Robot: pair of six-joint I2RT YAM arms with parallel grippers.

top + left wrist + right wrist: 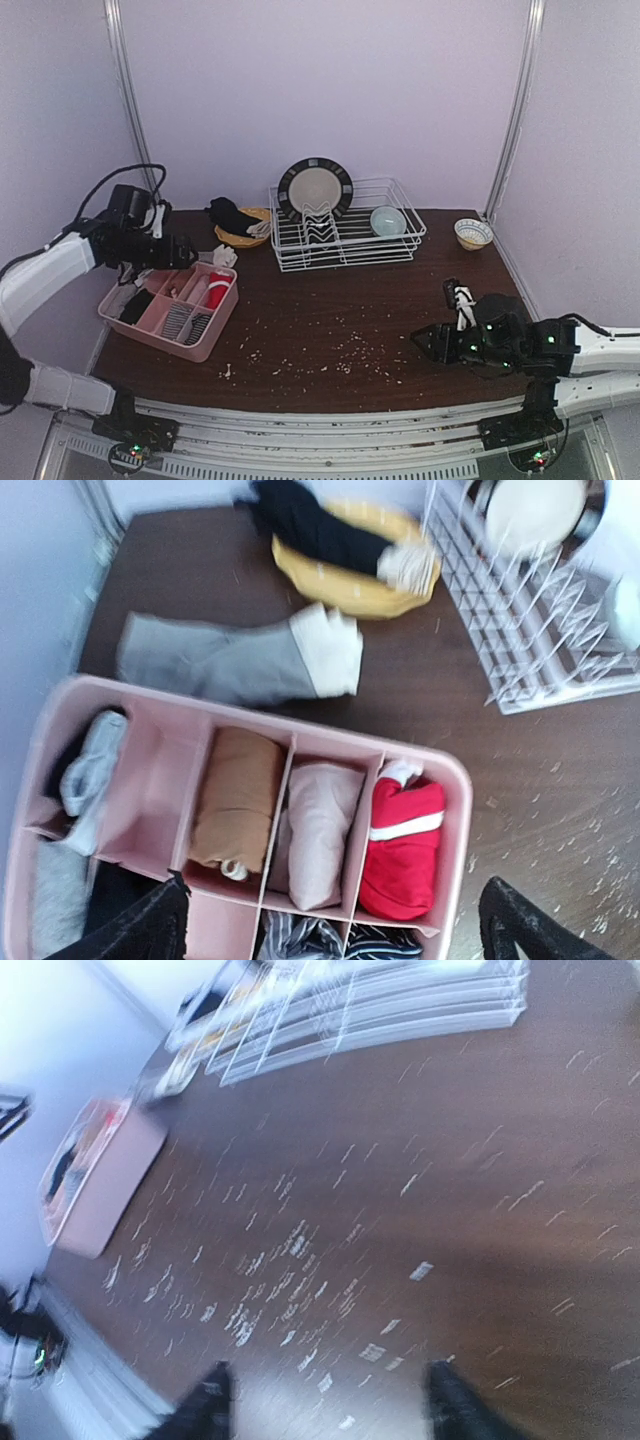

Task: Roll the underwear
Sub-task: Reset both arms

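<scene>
A pink divided organizer (215, 335) stands at the table's left; in the left wrist view its rim (455, 780) shows. It holds a red rolled underwear (403, 845), a pale pink roll (315, 845), a tan roll (235, 800) and striped pieces below. A grey and white garment (240, 660) lies flat on the table behind it. My left gripper (185, 252) hovers above the organizer, open and empty (330, 935). My right gripper (425, 340) is open and empty (330, 1405), low over bare table at the front right.
A yellow bowl (245, 232) with a black garment sits behind the organizer. A white wire dish rack (345, 240) with a plate (315, 188) and a pale blue bowl (388, 220) stands at the back. A small bowl (473, 233) sits at the back right. White crumbs (340, 355) dot the table.
</scene>
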